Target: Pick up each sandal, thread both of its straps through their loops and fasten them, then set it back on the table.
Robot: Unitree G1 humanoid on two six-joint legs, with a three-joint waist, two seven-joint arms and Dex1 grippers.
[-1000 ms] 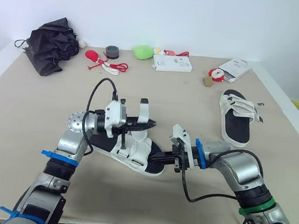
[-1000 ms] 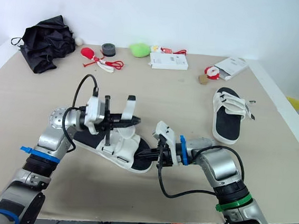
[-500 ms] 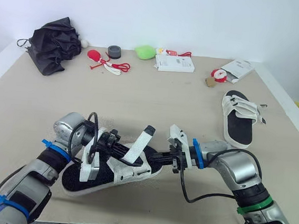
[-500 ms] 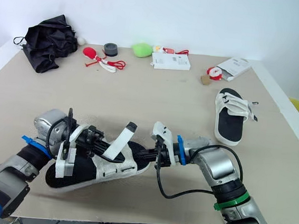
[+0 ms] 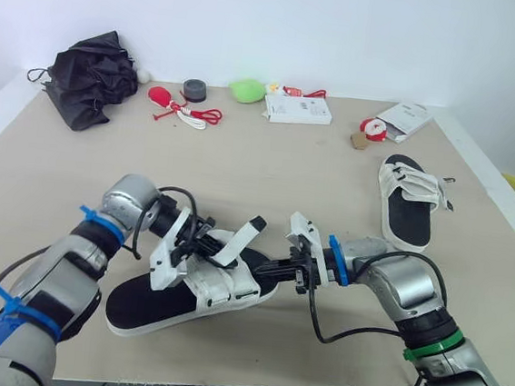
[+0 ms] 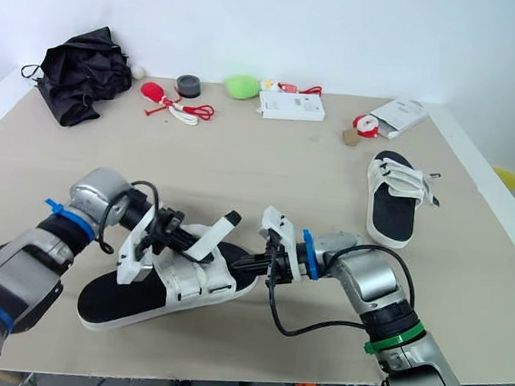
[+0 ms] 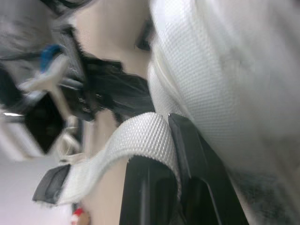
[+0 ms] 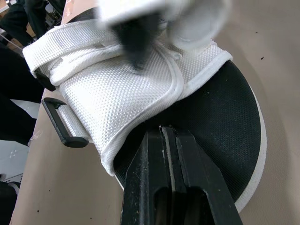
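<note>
A white sandal with a black insole lies on the table in front of me, heel toward the front left. My left gripper is shut on one of its loose straps, and the strap's black-tipped end stands up. The left wrist view has that woven strap pinched between the black fingers. My right gripper is shut empty, its tips on the toe end of the same sandal. A second white sandal lies flat at the right with both straps across its top.
Along the far edge sit a black folded umbrella, a red item with a cord, a dark tape roll, a green lump, a white box, a white packet and a small red-and-white item.
The left gripper swung down toward the near left with the strap, and the sandal turned from raised to lying flat with its heel front-left. The right gripper stayed on the toe.
</note>
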